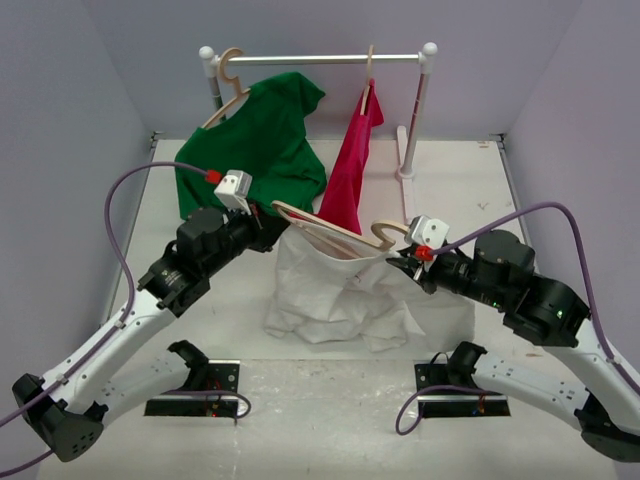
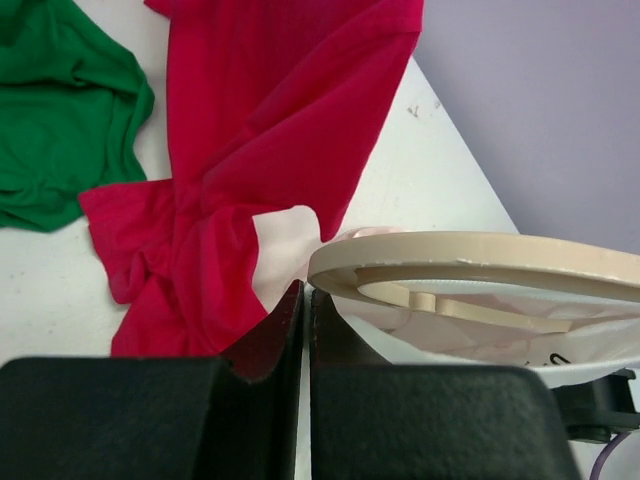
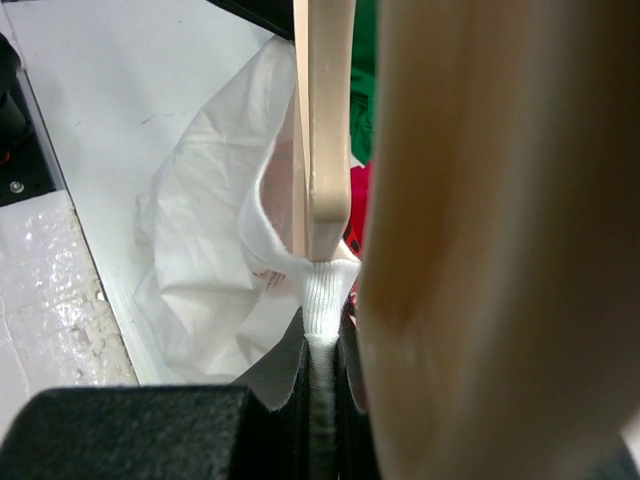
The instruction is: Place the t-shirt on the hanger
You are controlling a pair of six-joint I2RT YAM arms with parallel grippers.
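Two arms meet over the middle of the table (image 1: 460, 180) in the top external view. You see the white t-shirt (image 1: 340, 300) crumpled in a heap there, between the arms, with its far edge raised. The wooden hanger (image 1: 330, 232) runs along that raised edge, slanting from far-left to near-right, its hook beside the right gripper (image 1: 405, 262). The left gripper (image 1: 268, 228) sits at the hanger's left end. At the far side a rack (image 1: 320, 59) carries a green shirt (image 1: 262, 140) on the left and a red shirt (image 1: 350, 180) on the right. Both drape down toward the table.

Left wrist view. The left gripper (image 2: 303, 300) has its fingers pressed together, and you can see a thin white strip between them. Just right of them lies the curved end of the wooden hanger (image 2: 470, 255), with the white t-shirt (image 2: 470, 340) beneath it. The red shirt (image 2: 260, 130) spreads beyond, and the green shirt (image 2: 60, 120) hangs at far left.

Right wrist view. The right gripper (image 3: 320, 340) is clamped on the ribbed collar (image 3: 322, 290) of the white t-shirt (image 3: 210, 260), whose cloth billows to the left. One arm of the wooden hanger (image 3: 325, 120) rises straight from the pinch point, touching the collar. A broad blurred wooden shape fills the right; you cannot tell which part it is.
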